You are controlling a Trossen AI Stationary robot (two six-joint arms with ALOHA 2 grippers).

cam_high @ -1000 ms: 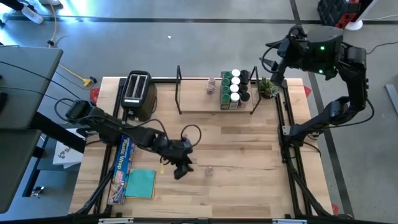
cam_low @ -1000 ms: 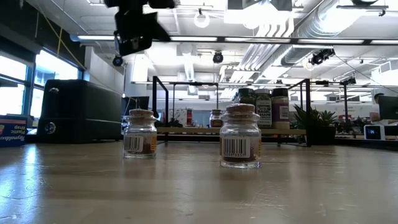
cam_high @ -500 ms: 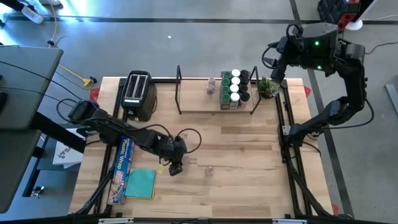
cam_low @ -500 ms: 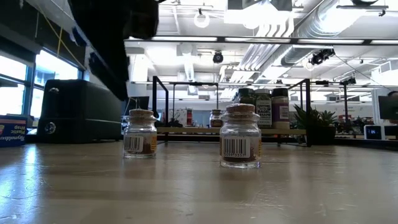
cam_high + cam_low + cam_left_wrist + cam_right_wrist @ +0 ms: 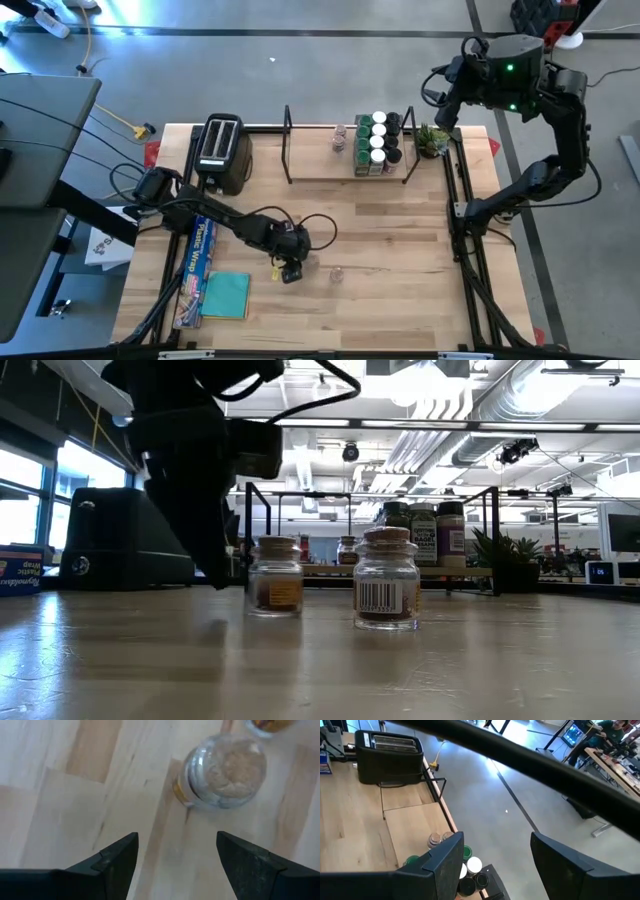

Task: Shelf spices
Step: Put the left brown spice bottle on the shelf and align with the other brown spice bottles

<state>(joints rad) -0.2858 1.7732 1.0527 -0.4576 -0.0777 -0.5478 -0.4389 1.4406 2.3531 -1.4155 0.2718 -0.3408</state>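
Note:
Two clear glass spice jars with cork lids stand on their bases on the wooden table: a nearer one (image 5: 386, 590) (image 5: 336, 272) and a farther one (image 5: 275, 576) (image 5: 222, 772). My left gripper (image 5: 290, 270) (image 5: 176, 837) is open, low over the table, pointing down just left of the farther jar, which lies ahead of the fingertips rather than between them. The shelf (image 5: 320, 165) (image 5: 300, 570) stands at the far edge with several green, white and dark-lidded jars (image 5: 377, 143) at its right end. My right gripper (image 5: 492, 870) waits open, high above the far right corner. My left gripper has one finger (image 5: 222, 565) standing close beside the left side of the farther jar (image 5: 252, 580), down at table height. The jar is blurred there, and I cannot tell whether the finger touches it.
A black-and-silver toaster (image 5: 220, 150) sits left of the shelf, and a small green plant (image 5: 431, 140) right of it. A plastic-wrap box (image 5: 198, 262) and a teal pad (image 5: 226, 295) lie near the left edge. Bare wood spreads between the jars and the shelf.
My left gripper has come down from well above the table to table height beside the farther jar, staying open. That jar has slid along the table toward the right, closer to the nearer jar, and stays upright. The nearer jar has kept its place.

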